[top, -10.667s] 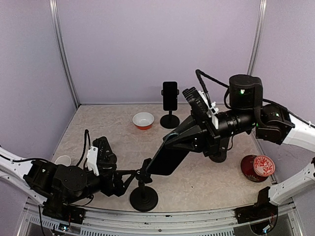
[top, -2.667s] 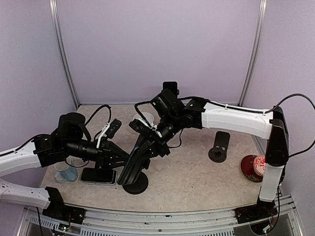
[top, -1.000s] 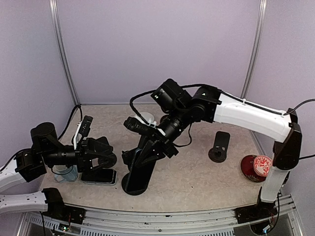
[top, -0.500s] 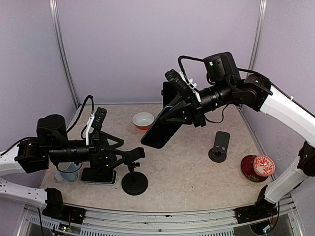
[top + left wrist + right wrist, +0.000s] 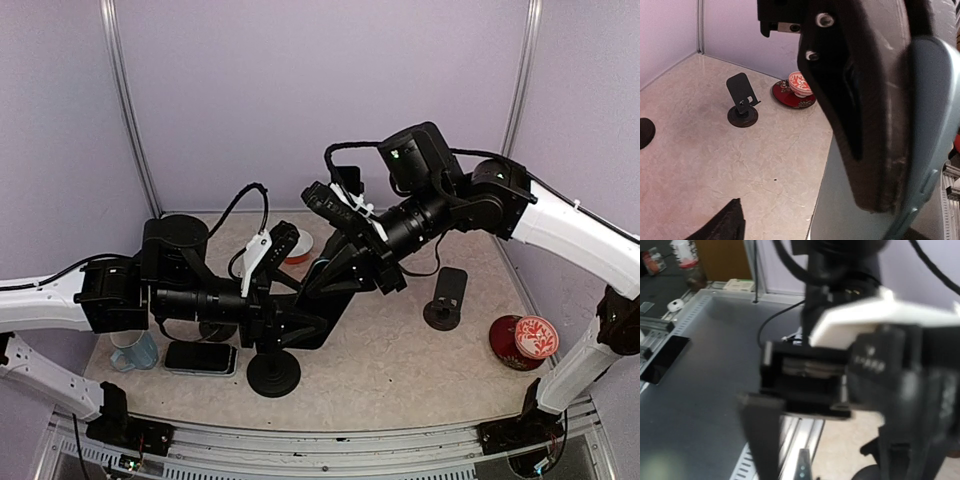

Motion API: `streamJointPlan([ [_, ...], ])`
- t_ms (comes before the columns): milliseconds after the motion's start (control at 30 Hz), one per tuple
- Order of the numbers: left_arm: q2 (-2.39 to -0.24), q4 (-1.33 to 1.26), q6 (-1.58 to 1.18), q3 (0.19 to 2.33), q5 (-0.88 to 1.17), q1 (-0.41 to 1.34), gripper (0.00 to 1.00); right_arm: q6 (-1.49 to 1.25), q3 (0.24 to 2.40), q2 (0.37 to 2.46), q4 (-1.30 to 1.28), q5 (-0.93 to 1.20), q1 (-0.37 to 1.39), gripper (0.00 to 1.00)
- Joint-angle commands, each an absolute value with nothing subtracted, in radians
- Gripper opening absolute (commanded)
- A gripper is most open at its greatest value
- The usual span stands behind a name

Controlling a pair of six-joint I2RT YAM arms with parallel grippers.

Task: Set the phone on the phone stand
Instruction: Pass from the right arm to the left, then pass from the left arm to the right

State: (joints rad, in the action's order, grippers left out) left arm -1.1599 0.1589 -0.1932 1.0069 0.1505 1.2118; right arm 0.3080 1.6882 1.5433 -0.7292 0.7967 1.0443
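Note:
My right gripper (image 5: 348, 268) is shut on the phone (image 5: 335, 292), a dark slab held tilted in the air above the phone stand (image 5: 273, 372), whose round black base rests on the table near the front. From the left, my left gripper (image 5: 300, 325) reaches in around the phone's lower end, over the stand, with its jaws apart. In the left wrist view the phone's grey-blue back (image 5: 875, 200) fills the right side, with a right finger (image 5: 860, 100) pressed on it. One left fingertip (image 5: 732, 225) shows at the bottom left. Whether the left fingers touch the phone or the stand's cradle is hidden.
A second phone (image 5: 200, 357) lies flat beside a clear cup (image 5: 135, 350) at the left front. Another empty stand (image 5: 443, 300) and a red cup on a saucer (image 5: 525, 340) are at the right. A red-and-white bowl (image 5: 297, 245) and a stand holding a phone (image 5: 347, 185) are at the back.
The right arm has moved the phone slightly down and left. The left arm has reached right and up to meet it, and its jaws have narrowed slightly.

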Motion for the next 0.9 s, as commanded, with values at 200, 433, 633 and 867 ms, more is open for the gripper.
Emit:
streamJointPlan([
  [200, -1.135, 0.103, -0.17, 1.001, 0.216, 1.221, 0.0, 0.275, 1.666, 1.454, -0.615, 0.868, 1.049, 0.04],
  [433, -1.047, -0.031, -0.183, 0.929, 0.189, 1.232, 0.0, 0.092, 1.479, 1.357, -0.299, 0.85, 1.049, 0.58],
  [633, -0.989, -0.161, -0.198, 0.85, 0.198, 1.233, 0.0, -0.083, 1.287, 1.271, 0.061, 0.799, 1.05, 0.7],
  [867, -1.04, -0.199, -0.211, 0.848, 0.226, 1.244, 0.0, -0.208, 1.258, 1.337, 0.237, 0.799, 1.05, 0.68],
])
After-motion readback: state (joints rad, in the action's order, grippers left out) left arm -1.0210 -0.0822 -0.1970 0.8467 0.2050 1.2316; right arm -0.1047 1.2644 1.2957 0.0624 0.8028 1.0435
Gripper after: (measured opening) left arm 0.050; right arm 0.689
